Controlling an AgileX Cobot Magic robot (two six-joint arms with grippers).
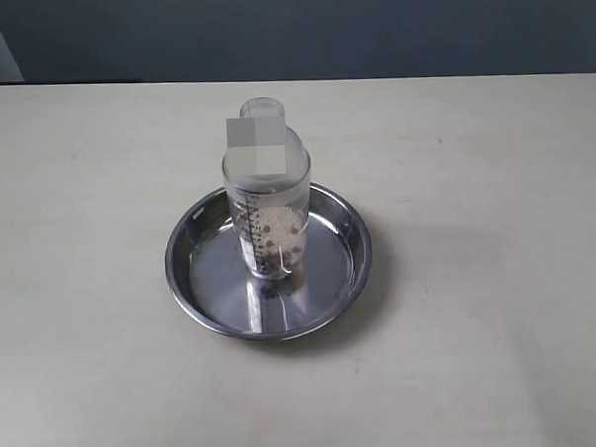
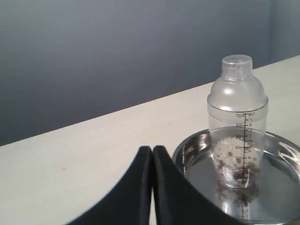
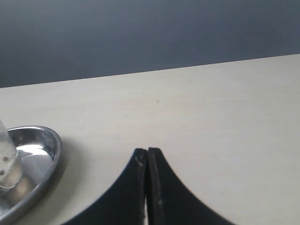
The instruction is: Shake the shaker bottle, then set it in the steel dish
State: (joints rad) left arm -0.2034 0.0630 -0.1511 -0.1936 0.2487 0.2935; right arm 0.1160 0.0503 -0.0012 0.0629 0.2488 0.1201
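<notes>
The shaker bottle [image 1: 267, 200] is standing upright in the steel dish [image 1: 214, 289], near its middle. The left gripper [image 2: 152, 152] and right gripper [image 3: 147, 152] are hanging clear of it, jaws pressed together on nothing. The bottle is looking light, its clear plastic stiff but probably slick, with loose beads [image 2: 236, 171] sitting low; the straight wall under the domed shoulder is offering the surest hold

Right claw [image 3: 147, 152] closed over table [image 3: 211, 117], near steel dish [image 3: 49, 159].

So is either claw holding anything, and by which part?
Nothing. The left gripper and right gripper are both shut and empty; the shaker bottle stands alone in the steel dish.
</notes>
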